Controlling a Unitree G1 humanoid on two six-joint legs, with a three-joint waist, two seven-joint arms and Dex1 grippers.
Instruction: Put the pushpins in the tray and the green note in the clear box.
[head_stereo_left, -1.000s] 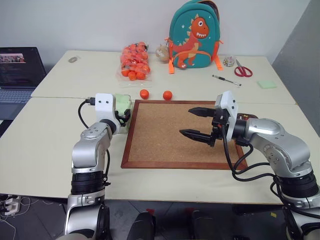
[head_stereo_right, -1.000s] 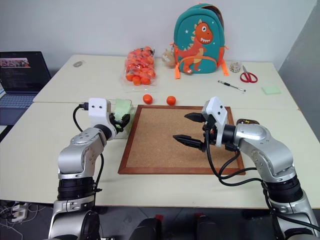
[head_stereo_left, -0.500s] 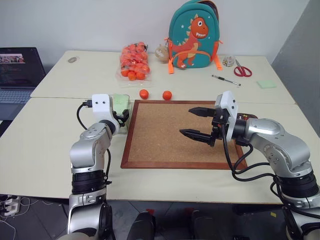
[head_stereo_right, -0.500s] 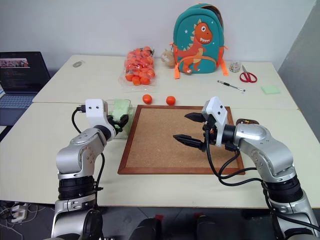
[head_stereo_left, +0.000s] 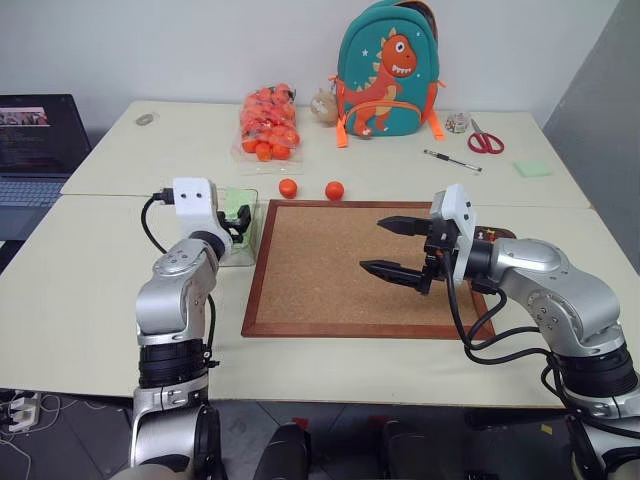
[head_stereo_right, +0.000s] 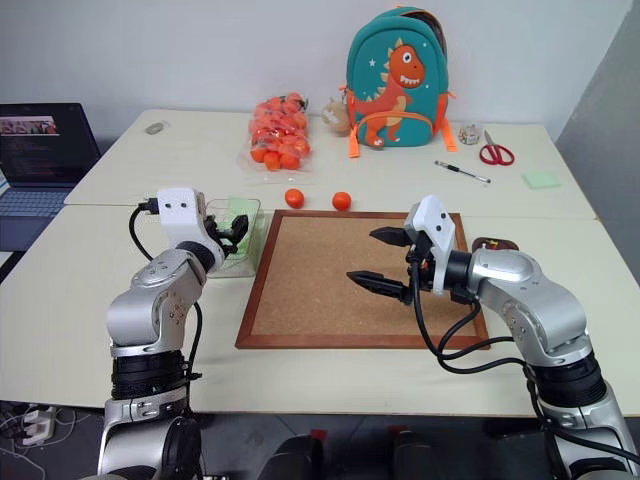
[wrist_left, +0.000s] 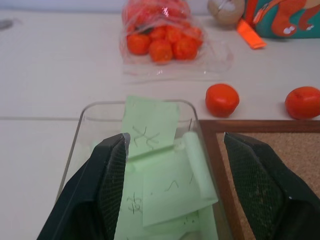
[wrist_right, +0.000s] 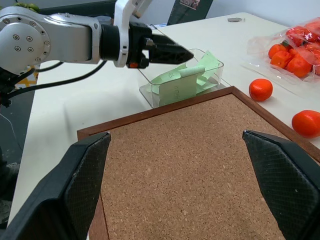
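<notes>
Pale green notes (wrist_left: 150, 131) lie in the clear box (wrist_left: 84, 114), one of them leaning against its far wall; the box stands at the corkboard's left edge. My left gripper (wrist_left: 176, 137) hovers open just in front of and above the box, with nothing held. Over the middle of the corkboard (head_stereo_left: 320, 270) my right gripper (head_stereo_left: 373, 245) hangs open and empty. The dark brown tray (head_stereo_right: 495, 243) peeks out behind my right forearm, mostly hidden. The pushpins are partly in view in the tray.
At the back stand a bag of orange balls (head_stereo_left: 268, 125), two loose orange balls (head_stereo_left: 288, 188), a dinosaur backpack (head_stereo_left: 388, 70), scissors (head_stereo_left: 487, 141), a pen (head_stereo_left: 452, 160) and a green pad (head_stereo_left: 533, 168). A laptop (head_stereo_left: 35, 140) sits far left.
My left gripper has lifted a little and drawn back to the left from the clear box, staying open. The right arm has kept still.
</notes>
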